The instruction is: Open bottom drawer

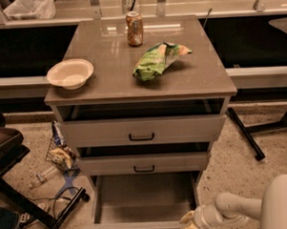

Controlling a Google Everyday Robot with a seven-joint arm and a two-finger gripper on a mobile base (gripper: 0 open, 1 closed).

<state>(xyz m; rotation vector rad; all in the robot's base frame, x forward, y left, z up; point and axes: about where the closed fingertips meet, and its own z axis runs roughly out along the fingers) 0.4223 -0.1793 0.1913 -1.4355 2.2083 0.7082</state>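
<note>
The bottom drawer point(145, 202) of the grey-beige cabinet is pulled far out, showing its plain grey inside; its front runs along the bottom edge of the view. The middle drawer point(143, 163) and top drawer point(141, 131) stand slightly out, each with a small dark bar handle. My gripper point(189, 223) is at the bottom right, against the right end of the bottom drawer's front. The white arm point(243, 207) reaches in from the right.
On the cabinet top sit a white bowl point(70, 73), a drink can point(134, 28) and a green chip bag point(158, 59). Litter and a bottle point(59, 156) lie on the floor at the left, beside a dark chair base point(23, 198). A black table leg point(245, 133) slants at the right.
</note>
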